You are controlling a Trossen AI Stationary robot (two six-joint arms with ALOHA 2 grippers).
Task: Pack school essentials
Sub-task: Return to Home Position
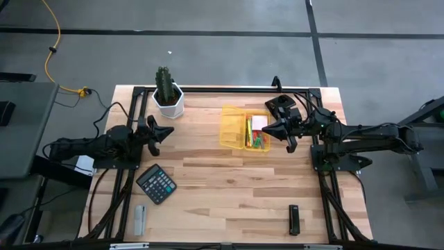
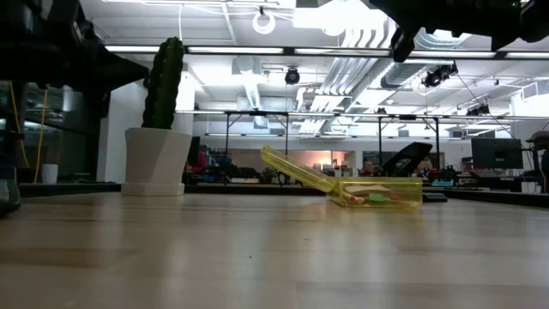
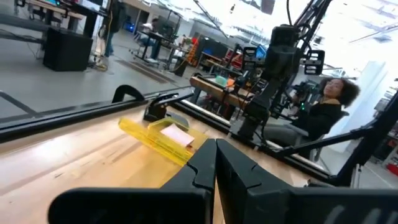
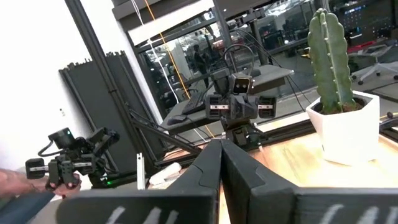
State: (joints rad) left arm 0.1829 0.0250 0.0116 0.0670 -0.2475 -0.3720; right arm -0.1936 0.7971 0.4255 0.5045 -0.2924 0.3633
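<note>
**A:** where's the school stuff?

**B:** one see-through yellow plastic box [image 1: 232, 128], lid open, upper middle of the overhead shot, one square pink sticky-note pad [image 1: 259, 122] inside. Two grippers, left gripper [image 3: 216, 145] and right gripper [image 4: 221, 144], both pinched closed, empty.

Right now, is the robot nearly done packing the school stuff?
Nearly, it seems. Done: the pink sticky pad and small colourful pieces lie inside the yellow box. In hand: nothing. The left pincer and right pincer are shut and empty, above the table. Left: the lid lies open, and the calculator sits outside the box.
</note>
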